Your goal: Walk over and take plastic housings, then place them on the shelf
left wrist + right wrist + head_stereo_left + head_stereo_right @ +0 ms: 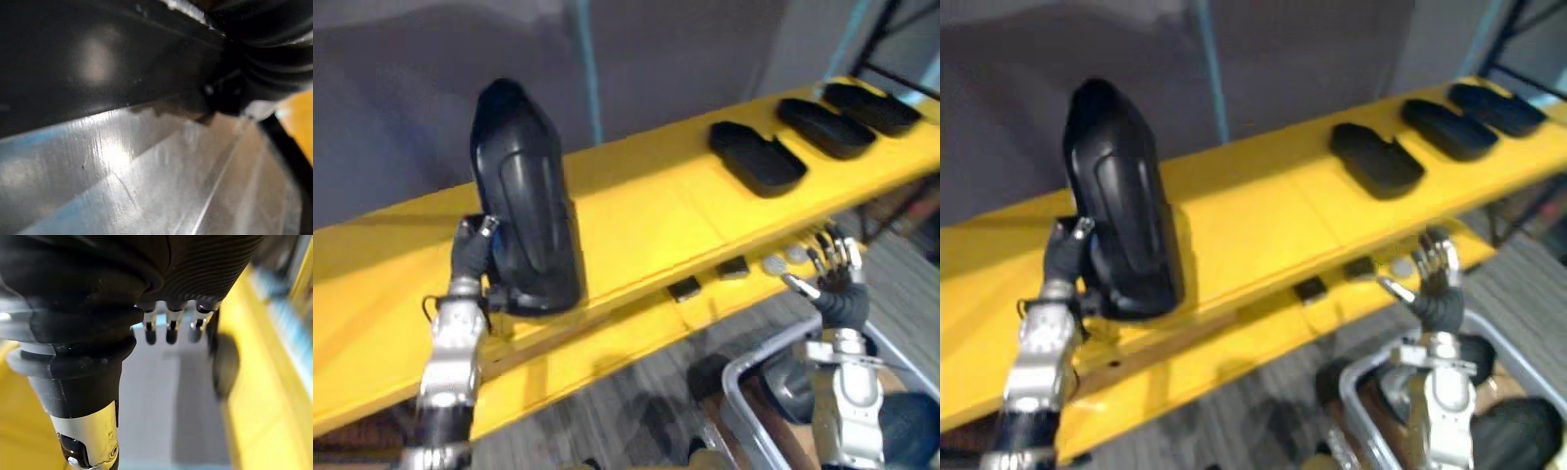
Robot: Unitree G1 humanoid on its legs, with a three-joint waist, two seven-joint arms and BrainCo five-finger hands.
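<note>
At the yellow shelf's [646, 206] front edge, the left hand [472, 253] grips the upright black housing [524, 196] by its lower rim. It looks light, stiff and slick, and probably top-heavy in this grip. Nearby the right hand [837, 279] hangs open, and 3 more housings [756, 157] lie further along.

I read a glossy black housing [524, 196] against a bright yellow shelf [646, 196]; the three other housings [756, 157] are black too. My right hand [837, 282] is silver, with dark tips and a dark ribbed cover.
</note>
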